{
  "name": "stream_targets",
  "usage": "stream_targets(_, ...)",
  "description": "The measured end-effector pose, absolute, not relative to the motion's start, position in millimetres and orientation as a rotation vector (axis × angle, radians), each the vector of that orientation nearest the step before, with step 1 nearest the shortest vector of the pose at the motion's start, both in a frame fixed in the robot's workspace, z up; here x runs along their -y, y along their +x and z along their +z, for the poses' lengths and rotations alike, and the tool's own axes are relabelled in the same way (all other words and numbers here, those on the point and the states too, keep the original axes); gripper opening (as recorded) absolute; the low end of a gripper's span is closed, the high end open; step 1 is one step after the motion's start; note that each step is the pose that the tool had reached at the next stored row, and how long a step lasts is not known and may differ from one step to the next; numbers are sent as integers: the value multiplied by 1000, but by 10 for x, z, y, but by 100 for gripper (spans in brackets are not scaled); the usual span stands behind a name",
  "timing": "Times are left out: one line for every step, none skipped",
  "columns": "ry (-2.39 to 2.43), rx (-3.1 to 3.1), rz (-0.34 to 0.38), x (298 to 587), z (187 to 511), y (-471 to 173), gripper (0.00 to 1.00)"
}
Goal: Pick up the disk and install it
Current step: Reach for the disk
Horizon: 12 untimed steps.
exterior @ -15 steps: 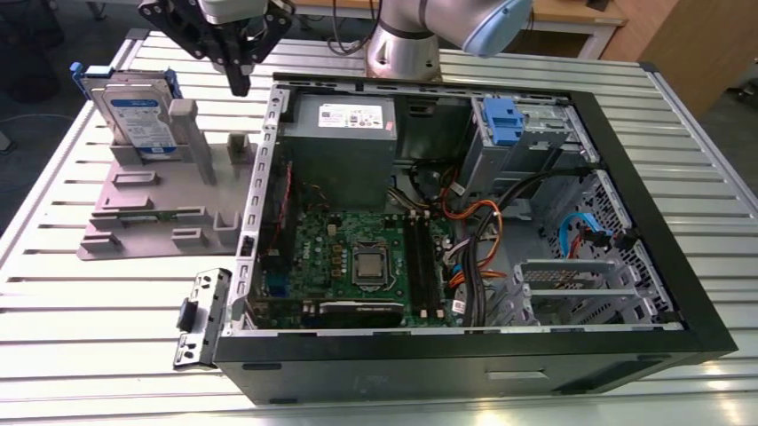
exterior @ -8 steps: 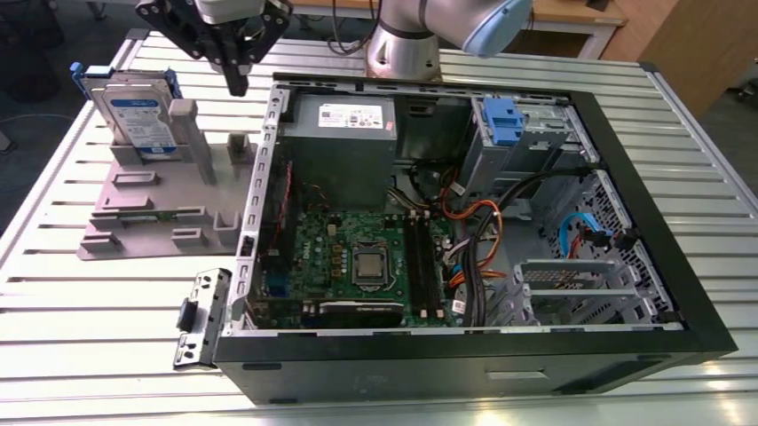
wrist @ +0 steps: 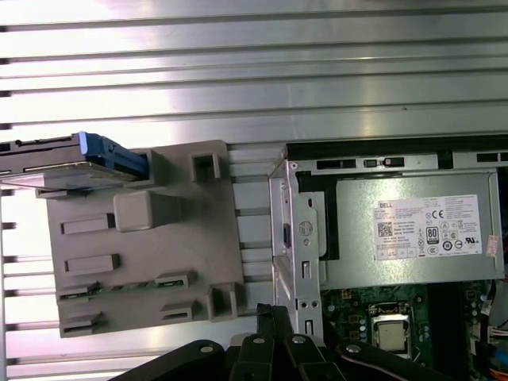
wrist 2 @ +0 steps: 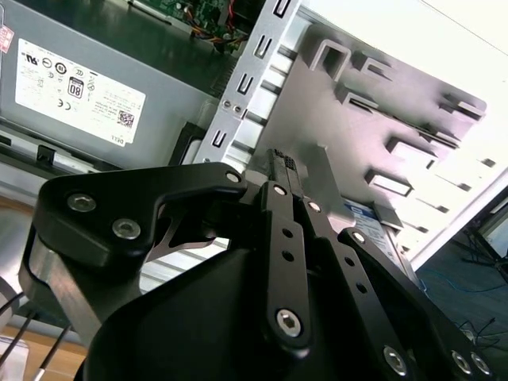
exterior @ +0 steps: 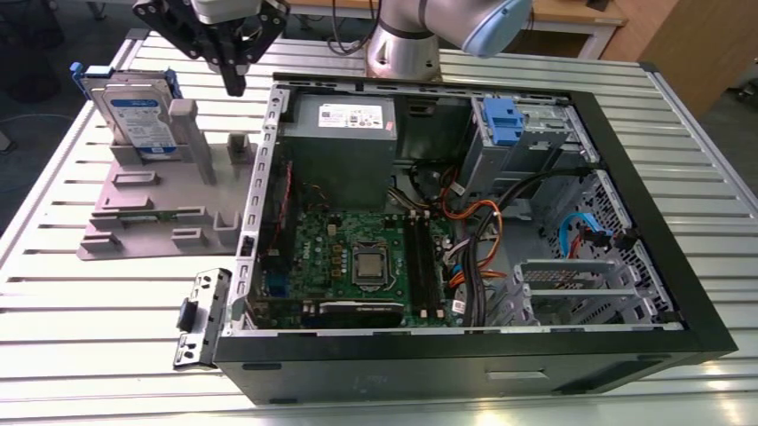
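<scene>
One arm's gripper (exterior: pixel 234 84) hangs in the upper left of the exterior view, its black fingers pressed together and holding nothing. It sits above the gap between the grey plastic stand (exterior: pixel 154 213) and the open computer case (exterior: pixel 640 177). The disk (exterior: pixel 133 114) stands upright in the stand's far end, at the exterior view's left of the gripper and apart from it, with its white-and-blue label facing the camera and the blue bracket round its edges. Inside the case, the power supply (exterior: pixel 341 124) fills the upper left corner, and the processor (exterior: pixel 369 264) lies on the green board below it. Both stand and case rest on a slatted metal table (exterior: pixel 95 293).

In the second wrist view the gripper (wrist 2: pixel 282 159) tapers to a closed tip over the stand (wrist 2: pixel 381 103), beside the power supply (wrist 2: pixel 79 87).

In the first wrist view the gripper (wrist: pixel 266 311) points between the stand (wrist: pixel 143 246) and the power supply (wrist: pixel 413 230). The disk (wrist: pixel 55 163) shows edge-on at the stand's far corner, well apart from the fingertips.
</scene>
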<state>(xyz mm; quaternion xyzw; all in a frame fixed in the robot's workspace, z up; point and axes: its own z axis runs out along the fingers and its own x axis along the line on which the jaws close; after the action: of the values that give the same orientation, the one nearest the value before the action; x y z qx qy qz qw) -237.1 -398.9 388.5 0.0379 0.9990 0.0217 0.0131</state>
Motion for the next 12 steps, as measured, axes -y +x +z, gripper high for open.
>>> stream_targets(118,-3112,68,3989,3885,-2374,10)
stream_targets(118,-3113,68,3989,3885,-2377,10)
stream_targets(118,-3112,68,3989,3884,-2380,10)
stream_targets(118,-3112,68,3989,3884,-2383,10)
stream_targets(118,-3112,68,3989,3884,-2387,10)
stream_targets(118,-3112,68,3989,3884,-2391,10)
stream_targets(118,-3112,68,3989,3884,-2394,10)
stream_targets(118,-3112,68,3989,3884,-2397,10)
stream_targets(118,-3112,68,3990,3884,-2400,10)
stream_targets(118,-3113,68,3989,3884,-2403,10)
stream_targets(118,-3112,68,3990,3883,-2407,10)
stream_targets(118,-3112,68,3989,3883,-2410,10)
